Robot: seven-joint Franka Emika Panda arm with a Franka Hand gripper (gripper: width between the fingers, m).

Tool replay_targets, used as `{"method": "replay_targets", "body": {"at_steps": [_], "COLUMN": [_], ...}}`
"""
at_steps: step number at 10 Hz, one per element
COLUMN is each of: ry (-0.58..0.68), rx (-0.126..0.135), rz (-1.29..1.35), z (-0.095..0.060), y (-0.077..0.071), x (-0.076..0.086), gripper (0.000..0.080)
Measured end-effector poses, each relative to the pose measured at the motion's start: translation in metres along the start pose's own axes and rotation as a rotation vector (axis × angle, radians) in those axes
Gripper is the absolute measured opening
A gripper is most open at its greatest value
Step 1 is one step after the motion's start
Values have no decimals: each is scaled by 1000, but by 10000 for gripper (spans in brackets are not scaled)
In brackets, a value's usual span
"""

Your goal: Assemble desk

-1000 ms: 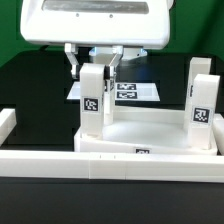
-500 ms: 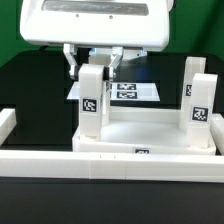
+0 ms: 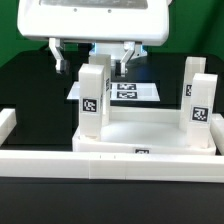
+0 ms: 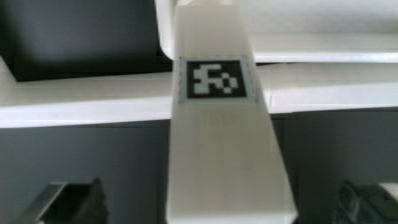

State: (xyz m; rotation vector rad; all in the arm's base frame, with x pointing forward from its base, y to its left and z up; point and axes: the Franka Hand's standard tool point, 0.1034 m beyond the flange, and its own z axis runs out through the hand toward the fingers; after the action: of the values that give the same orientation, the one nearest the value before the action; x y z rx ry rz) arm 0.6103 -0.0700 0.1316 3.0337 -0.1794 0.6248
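We see a black matte worktop (image 3: 20, 80) carrying the white plastic tabletop (image 3: 150, 135), a rectangular tray with a raised rim, lying flat behind the long white border rail (image 3: 60, 158). 4 square legs stand upright in its corners: 2 legs (image 3: 95, 100) at the exterior view's left, another 2 (image 3: 201, 98) at the right, each with a black-white tag. Behind lies the thin marker board (image 3: 140, 92). The bulky gripper (image 3: 92, 58) hangs above the left legs, jaws wide apart, touching nothing.
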Motion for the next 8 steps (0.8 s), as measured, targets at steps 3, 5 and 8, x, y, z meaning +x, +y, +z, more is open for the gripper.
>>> {"method": "replay_targets", "body": {"at_steps": [3, 5, 8], "ry": [-14, -39, -118], "rx": [17, 27, 38], "rz": [11, 12, 16], "z": [-9, -7, 6], "y": [3, 0, -2], "x": [14, 11, -2], "gripper": [649, 649, 649]}}
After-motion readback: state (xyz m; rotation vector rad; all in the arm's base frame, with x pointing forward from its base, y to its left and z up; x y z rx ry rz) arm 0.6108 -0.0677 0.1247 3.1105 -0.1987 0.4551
